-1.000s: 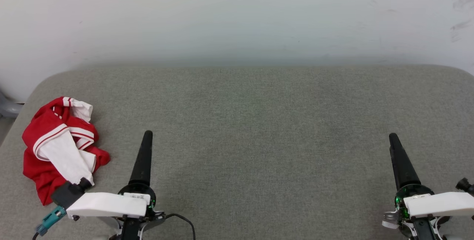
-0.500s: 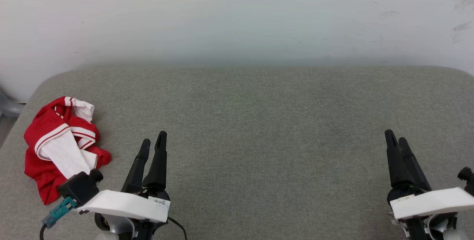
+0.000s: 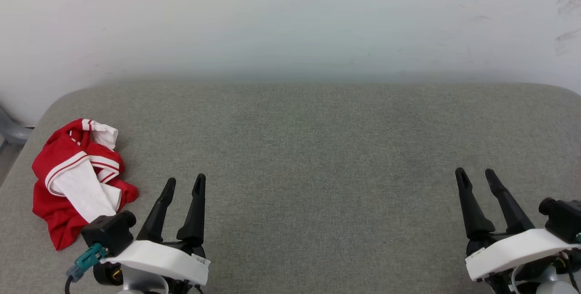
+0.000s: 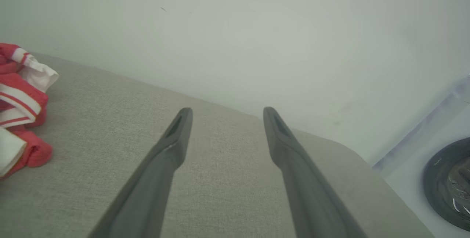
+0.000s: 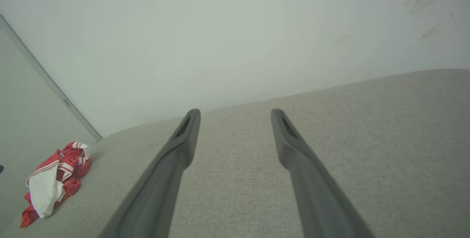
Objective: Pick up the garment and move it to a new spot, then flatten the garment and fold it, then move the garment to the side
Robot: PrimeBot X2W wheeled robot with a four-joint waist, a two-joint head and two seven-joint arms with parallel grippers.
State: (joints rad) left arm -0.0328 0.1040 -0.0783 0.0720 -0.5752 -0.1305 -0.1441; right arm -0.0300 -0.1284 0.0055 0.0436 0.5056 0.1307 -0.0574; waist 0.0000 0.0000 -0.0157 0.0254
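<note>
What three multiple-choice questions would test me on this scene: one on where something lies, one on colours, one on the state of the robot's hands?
1. Where does the garment lie on the grey padded surface?
A. near the end at the robot's left
B. in the middle
C. near the end at the robot's right

2. Which colours does the garment show?
A. blue and yellow
B. red and white
C. all black

3. How do the left hand and the right hand stand?
A. both shut on the garment
B. one open, one shut
C. both open and empty

Answers:
1 A, it lies crumpled beside the left hand, far from the right one.
2 B, it is red cloth with a white sleeve and striped trim.
3 C, each hand's two fingers stand apart with nothing between them.
</note>
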